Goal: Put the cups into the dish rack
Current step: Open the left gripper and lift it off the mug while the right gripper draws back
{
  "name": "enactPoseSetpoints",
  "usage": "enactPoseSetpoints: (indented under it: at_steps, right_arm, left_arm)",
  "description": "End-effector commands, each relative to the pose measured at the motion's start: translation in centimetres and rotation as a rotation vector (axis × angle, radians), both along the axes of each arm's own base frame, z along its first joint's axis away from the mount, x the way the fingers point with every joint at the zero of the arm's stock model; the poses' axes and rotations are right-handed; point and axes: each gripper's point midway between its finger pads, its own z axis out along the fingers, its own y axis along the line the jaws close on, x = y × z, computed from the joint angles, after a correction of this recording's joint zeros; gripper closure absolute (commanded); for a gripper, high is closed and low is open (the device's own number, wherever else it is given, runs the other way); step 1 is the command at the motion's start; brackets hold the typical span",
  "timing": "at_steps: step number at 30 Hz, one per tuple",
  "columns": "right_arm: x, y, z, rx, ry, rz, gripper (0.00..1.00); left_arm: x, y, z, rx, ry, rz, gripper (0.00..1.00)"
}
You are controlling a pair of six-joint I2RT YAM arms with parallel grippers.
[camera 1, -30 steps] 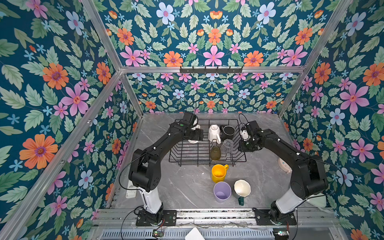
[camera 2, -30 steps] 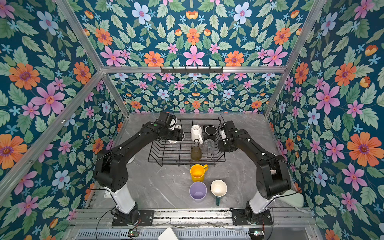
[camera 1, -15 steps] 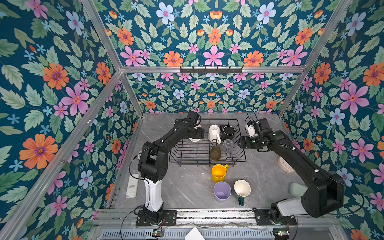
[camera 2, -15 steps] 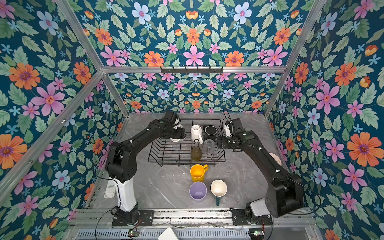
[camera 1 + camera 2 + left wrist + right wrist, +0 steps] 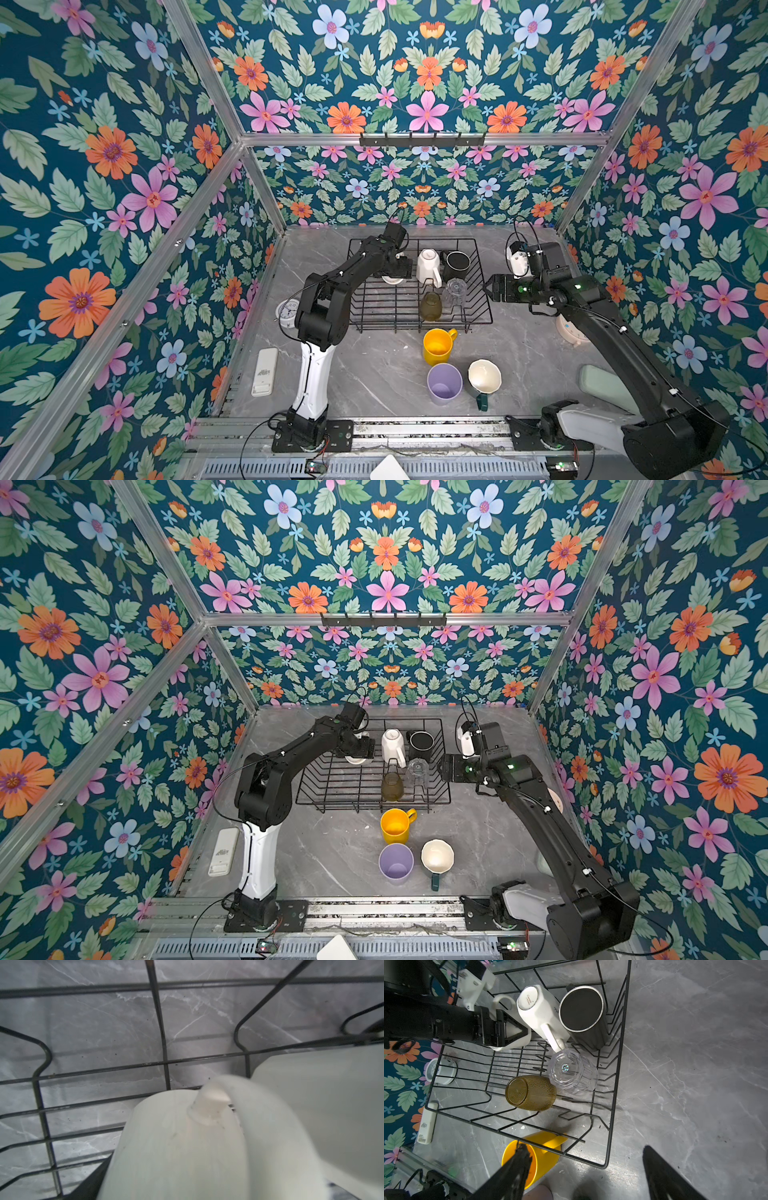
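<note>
The black wire dish rack [image 5: 386, 330] [image 5: 618, 1084] holds an upturned white mug [image 5: 428, 266], a black mug [image 5: 457, 262], a clear glass [image 5: 573, 1072] and an olive-amber glass [image 5: 529, 1093]. At its back left, my left gripper [image 5: 405, 270] [image 5: 525, 1032] is shut on another white mug [image 5: 176, 1147] [image 5: 512, 1044], which hides the fingers in the left wrist view. My right gripper [image 5: 488, 286] [image 5: 585, 1148] hangs open and empty just right of the rack. In front stand a yellow mug [image 5: 437, 347], a lilac tumbler [image 5: 444, 382] and a teal, cream-lined mug [image 5: 483, 376].
A small round clock [image 5: 286, 309] sits left of the rack and another [image 5: 567, 330] is partly behind the right arm. A white remote [image 5: 264, 371] lies front left. A pale green object [image 5: 598, 382] lies front right. A black hook rail [image 5: 422, 141] hangs on the back wall.
My right gripper opened and drew back to the right, away from the cups in the rack. The left arm's gripper moved lower with the mug.
</note>
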Motion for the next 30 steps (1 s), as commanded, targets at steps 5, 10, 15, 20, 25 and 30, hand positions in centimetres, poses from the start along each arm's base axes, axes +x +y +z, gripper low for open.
enactPoseSetpoints:
  at_steps: [5,10,15,20,25,30]
  right_arm:
    - [-0.9,0.0,0.4,0.022,0.007,-0.001,0.16]
    - [-1.2,0.0,0.7,0.024,-0.002,0.002,0.15]
    - [-1.3,0.2,0.6,0.033,-0.002,0.009,0.15]
    - [-1.5,0.1,0.6,0.03,0.0,0.01,0.15]
    - [-1.8,-0.1,0.5,0.027,0.002,0.009,0.15]
    - [-1.8,0.0,0.1,0.028,0.011,0.008,0.15]
  left_arm:
    - [0.8,0.1,-0.5,0.016,-0.004,0.027,0.61]
    - [1.1,0.2,-0.7,0.042,-0.016,0.023,0.41]
    - [1.2,0.0,0.0,0.035,-0.033,0.019,0.24]
    - [1.3,-0.2,0.4,0.025,-0.048,0.022,0.18]
    - [1.3,-0.5,0.5,0.014,-0.056,0.019,0.14]
    - [1.5,-0.7,0.6,0.006,-0.061,0.019,0.08]
